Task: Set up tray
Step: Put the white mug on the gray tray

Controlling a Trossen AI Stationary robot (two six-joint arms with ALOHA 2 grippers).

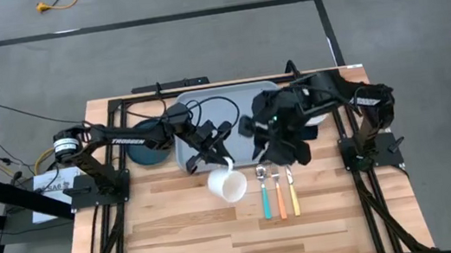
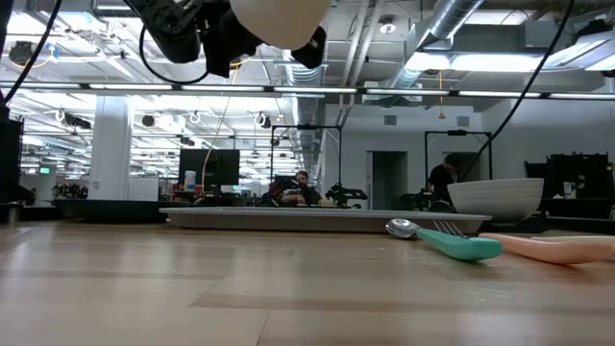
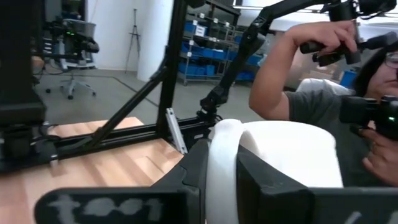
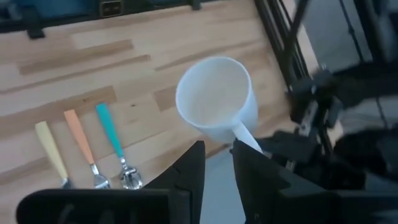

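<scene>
My left tool (image 1: 217, 158) grips the white mug (image 1: 228, 185) by its handle above the worktop (image 1: 178, 229); right tool (image 1: 274, 148) hovers beside it, seemingly nearly closed, empty; three utensils (image 1: 278, 191) lie near the tray (image 1: 240, 107).

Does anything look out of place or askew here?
Nothing is spilled or damaged. The only oddity: the white mug is in the air, tipped on its side, held by its handle in the left end effector near the tray. The cutlery lies in a neat row.
</scene>
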